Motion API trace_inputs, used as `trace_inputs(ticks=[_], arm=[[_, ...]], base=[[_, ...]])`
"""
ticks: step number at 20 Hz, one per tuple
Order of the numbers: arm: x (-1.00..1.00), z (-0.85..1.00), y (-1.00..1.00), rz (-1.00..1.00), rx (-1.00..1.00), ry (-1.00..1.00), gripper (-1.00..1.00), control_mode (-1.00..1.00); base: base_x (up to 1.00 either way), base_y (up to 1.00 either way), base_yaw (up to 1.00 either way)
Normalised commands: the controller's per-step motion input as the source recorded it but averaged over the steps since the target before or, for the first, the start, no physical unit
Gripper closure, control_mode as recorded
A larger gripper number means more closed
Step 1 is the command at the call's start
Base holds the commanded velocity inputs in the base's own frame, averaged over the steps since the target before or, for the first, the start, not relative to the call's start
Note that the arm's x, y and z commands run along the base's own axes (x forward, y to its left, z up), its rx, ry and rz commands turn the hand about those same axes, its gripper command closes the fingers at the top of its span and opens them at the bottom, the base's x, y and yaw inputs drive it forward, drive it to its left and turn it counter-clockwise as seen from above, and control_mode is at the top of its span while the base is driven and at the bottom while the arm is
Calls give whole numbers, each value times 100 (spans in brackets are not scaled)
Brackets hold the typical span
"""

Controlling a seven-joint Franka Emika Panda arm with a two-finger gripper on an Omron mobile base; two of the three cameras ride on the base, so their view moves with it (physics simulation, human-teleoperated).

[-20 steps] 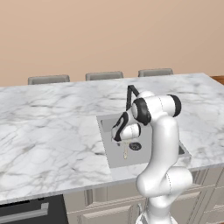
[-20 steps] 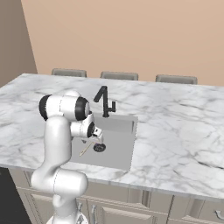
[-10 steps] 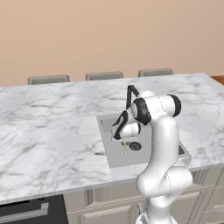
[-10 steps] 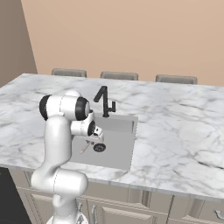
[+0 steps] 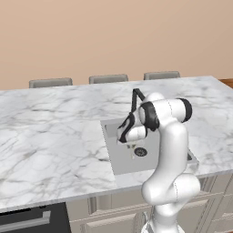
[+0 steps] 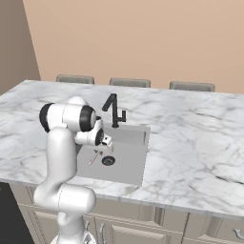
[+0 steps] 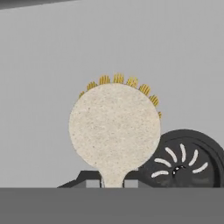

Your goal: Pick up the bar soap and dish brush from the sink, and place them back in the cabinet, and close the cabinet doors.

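The dish brush (image 7: 114, 131) has a round cream head fringed with yellow bristles, and its thin neck runs down between my fingertips. My gripper (image 7: 113, 183) is shut on that neck, low inside the grey sink (image 5: 119, 160). From the right base view the tan handle (image 6: 94, 157) slants down under the gripper (image 6: 102, 148), beside the dark round drain (image 6: 108, 160). The drain (image 7: 188, 162) lies just right of the brush head. The bar soap, the cabinet and its doors are out of view.
A black angular faucet (image 6: 113, 109) stands at the sink's back rim, close behind my arm. White marble counter (image 5: 50, 145) surrounds the basin. Three grey chair backs (image 5: 107, 78) line the far edge. Drawer fronts (image 6: 190, 228) run below the counter.
The jaws have closed on the dish brush's neck. The arm has hardly shifted over the sink.
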Motion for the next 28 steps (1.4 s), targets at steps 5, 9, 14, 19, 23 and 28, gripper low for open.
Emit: trace_inputs(ticks=[5,9,14,19,23,28], arm=[[-12,63,-6,0,0,-7,100,-100],[-11,65,-4,0,0,-1,100,-100],[-20,65,-2,0,0,0,100,-100],[-49,56,-1,0,0,0,100,-100],[-76,33,-8,2,0,0,100,-100],[-75,44,-15,3,0,0,100,-100]], base=[[0,0,0],[0,0,0],[0,0,0],[0,0,0],[0,0,0],[0,0,0]])
